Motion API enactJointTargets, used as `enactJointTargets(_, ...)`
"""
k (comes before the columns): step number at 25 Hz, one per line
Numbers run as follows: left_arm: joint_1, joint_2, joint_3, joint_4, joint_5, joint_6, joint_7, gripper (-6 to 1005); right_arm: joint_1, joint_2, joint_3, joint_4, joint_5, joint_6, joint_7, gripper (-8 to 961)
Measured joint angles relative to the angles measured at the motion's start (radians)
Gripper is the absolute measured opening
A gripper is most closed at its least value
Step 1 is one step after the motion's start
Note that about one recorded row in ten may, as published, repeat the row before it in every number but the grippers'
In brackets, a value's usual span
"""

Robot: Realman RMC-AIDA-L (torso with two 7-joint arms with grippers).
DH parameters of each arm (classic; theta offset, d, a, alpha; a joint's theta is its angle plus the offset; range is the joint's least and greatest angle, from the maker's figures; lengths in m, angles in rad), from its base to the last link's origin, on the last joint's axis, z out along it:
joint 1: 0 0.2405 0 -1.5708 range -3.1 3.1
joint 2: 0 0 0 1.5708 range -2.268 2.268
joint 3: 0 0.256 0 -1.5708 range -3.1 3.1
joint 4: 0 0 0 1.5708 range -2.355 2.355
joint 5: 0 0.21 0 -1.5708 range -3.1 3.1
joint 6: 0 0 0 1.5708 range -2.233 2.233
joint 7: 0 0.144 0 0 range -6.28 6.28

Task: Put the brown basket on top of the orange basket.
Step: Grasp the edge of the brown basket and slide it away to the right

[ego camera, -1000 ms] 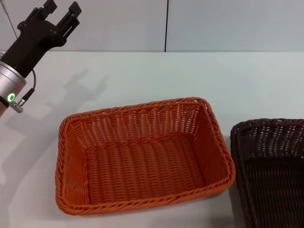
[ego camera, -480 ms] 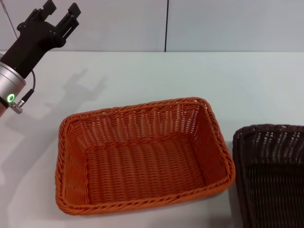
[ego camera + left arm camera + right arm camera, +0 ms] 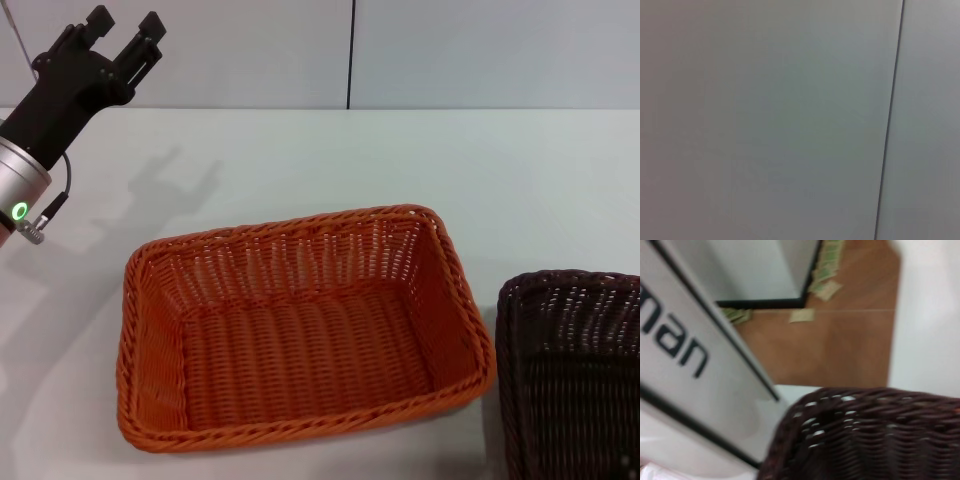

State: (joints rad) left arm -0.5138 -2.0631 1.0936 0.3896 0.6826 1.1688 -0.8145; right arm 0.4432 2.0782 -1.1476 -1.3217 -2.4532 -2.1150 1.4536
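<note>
The orange basket [image 3: 300, 262] sits empty on the white table in the middle of the head view. The brown basket [image 3: 575, 350] is at the bottom right, just right of the orange one with a narrow gap, partly cut off by the picture's edge. Its dark woven rim fills the near part of the right wrist view [image 3: 875, 435]. My right gripper shows in no view. My left gripper [image 3: 122, 30] is open and empty, raised at the far left, well away from both baskets.
The white table [image 3: 400, 160] runs back to a grey wall with a dark vertical seam [image 3: 350, 55]. The left wrist view shows only that wall [image 3: 765, 120]. The right wrist view shows a brown floor [image 3: 840, 345] beyond the table edge.
The brown basket has shifted down and to the right in the head view, away from the orange basket. The left gripper has drifted slightly down.
</note>
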Motion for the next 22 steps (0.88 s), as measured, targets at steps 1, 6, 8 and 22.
enactJointTargets(1, 0.0, 0.0, 0.0, 0.0, 0.0, 0.0, 0.0, 716, 0.0, 0.0, 0.0, 0.0, 0.0, 0.0, 0.0, 679)
enactJointTargets(6, 0.003, 0.001, 0.0, 0.0, 0.0, 0.0, 0.0, 716, 0.014, -0.006, 0.092, -0.008, 0.006, 0.016, -0.005, 679)
enactJointTargets(8, 0.003, 0.001, 0.0, 0.0, 0.0, 0.0, 0.0, 716, 0.017, -0.006, 0.134, -0.028, 0.008, 0.025, -0.008, 679)
enactJointTargets(22, 0.011, 0.001, 0.0, 0.0, 0.0, 0.007, 0.0, 715, 0.127, -0.047, 0.403, -0.166, 0.052, 0.122, 0.062, 679)
